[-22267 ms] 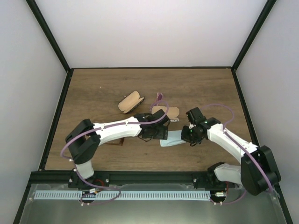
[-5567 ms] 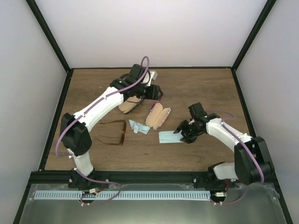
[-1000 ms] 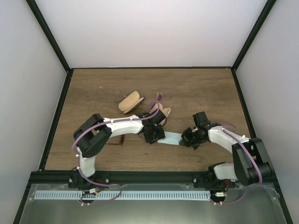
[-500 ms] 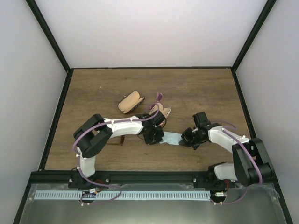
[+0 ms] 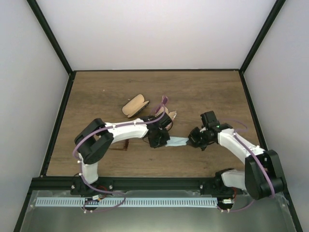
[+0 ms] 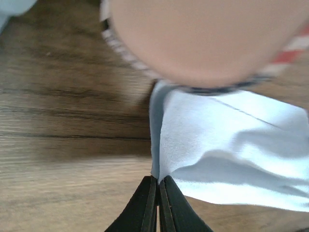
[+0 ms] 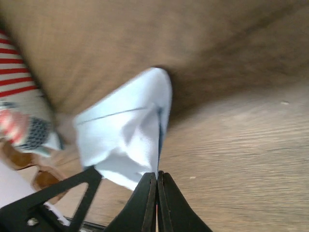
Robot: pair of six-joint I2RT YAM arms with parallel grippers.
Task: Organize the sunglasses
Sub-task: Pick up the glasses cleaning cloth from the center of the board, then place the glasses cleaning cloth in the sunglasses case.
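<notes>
Nearest the arms, the sunglasses (image 5: 125,145) are lying on the counter (image 5: 96,96), mostly tucked under the left forearm with only a sliver of dark frame showing, so they're not in any case yet. Just past that, both arms are busy with one light blue cloth (image 5: 177,141) stretched between them. The left end effector (image 6: 158,186) is clamped tight on one corner and the right end effector (image 7: 157,181) is pinched shut on the far end, which looks like a fold or a straighten-out underway. Right behind the cloth is the open red-and-white striped case (image 5: 167,117), half hidden by the left wrist, so it's hard to say what's inside. Farther back the tan oval case (image 5: 135,105) lies on its own. Best guess is that the cloth prep is midway, and getting the glasses into a case and closing it are all left to do.
</notes>
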